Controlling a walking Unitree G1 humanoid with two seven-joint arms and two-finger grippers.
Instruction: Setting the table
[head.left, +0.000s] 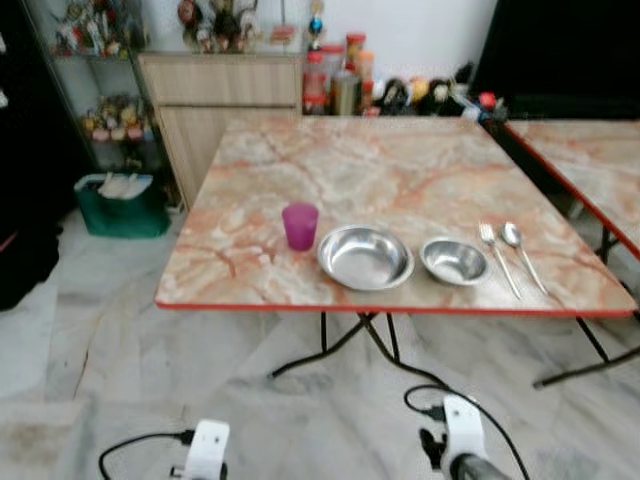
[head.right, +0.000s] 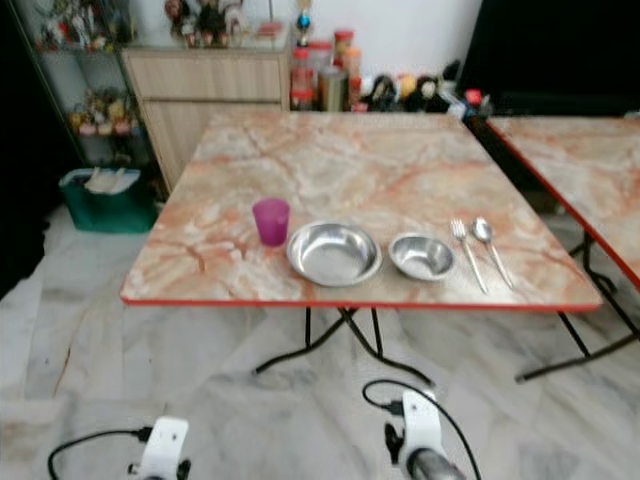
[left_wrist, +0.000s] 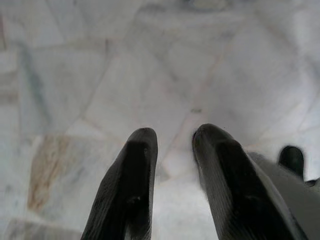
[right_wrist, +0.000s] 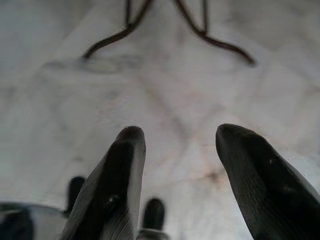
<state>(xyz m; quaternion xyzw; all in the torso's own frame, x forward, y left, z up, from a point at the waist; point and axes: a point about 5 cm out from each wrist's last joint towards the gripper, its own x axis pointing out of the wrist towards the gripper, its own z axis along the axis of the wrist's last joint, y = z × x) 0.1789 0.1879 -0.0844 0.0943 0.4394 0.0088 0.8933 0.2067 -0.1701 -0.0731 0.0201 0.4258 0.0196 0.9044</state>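
Note:
A marble-patterned folding table (head.left: 380, 170) with a red edge stands ahead of me. Along its near edge sit a purple cup (head.left: 300, 225), a large steel bowl (head.left: 365, 257), a smaller steel bowl (head.left: 454, 261), then a fork (head.left: 497, 257) and a spoon (head.left: 522, 253) side by side. Both arms hang low by the floor. My left gripper (left_wrist: 172, 137) points at the marble floor, fingers slightly apart and empty. My right gripper (right_wrist: 177, 135) is open over the floor near the table's black legs (right_wrist: 170, 25).
A wooden cabinet (head.left: 220, 100) with jars and bottles (head.left: 340, 80) stands behind the table. A green bin (head.left: 120, 205) sits on the floor at the left. A second table (head.left: 590, 160) stands at the right. The floor is pale marble (head.left: 100, 340).

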